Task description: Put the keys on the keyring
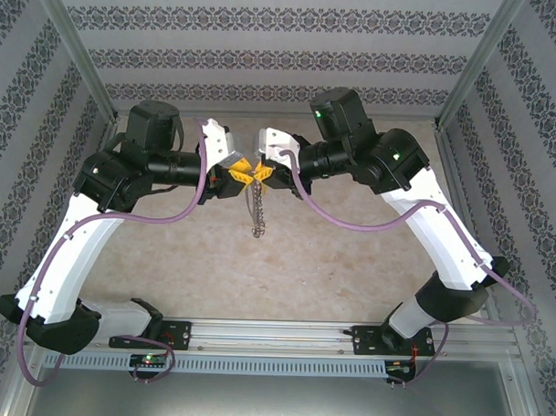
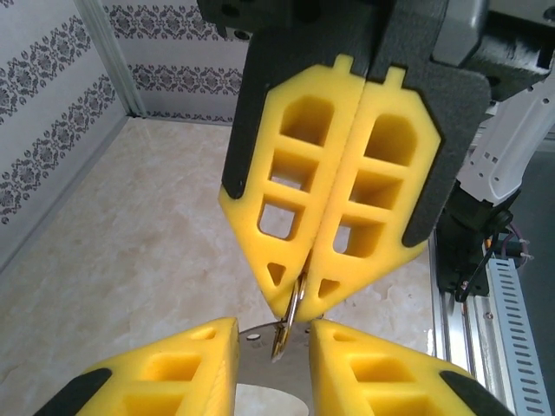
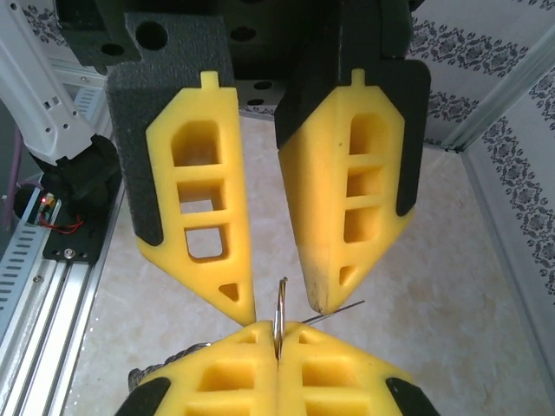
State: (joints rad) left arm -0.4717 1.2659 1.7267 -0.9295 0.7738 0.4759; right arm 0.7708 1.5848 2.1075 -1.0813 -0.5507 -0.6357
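My right gripper [image 3: 277,334] is shut on the keyring [image 3: 280,299], a thin silvery loop standing edge-on out of its tips. In the top view both grippers meet tip to tip high over the table, left gripper [image 1: 241,174] against right gripper [image 1: 265,174]. A metal chain hangs below them as a jagged string. My left gripper [image 2: 273,336] has its fingers apart, and the ring [image 2: 293,316] dips into the gap between them. A flat silver key [image 2: 260,362] lies across that gap. Whether the pads touch it is unclear.
The marbled tabletop [image 1: 257,271] lies well below both grippers. An aluminium rail [image 1: 282,340] carrying the arm bases runs along the near edge. Patterned walls and metal frame posts [image 1: 78,55] close in the back and sides.
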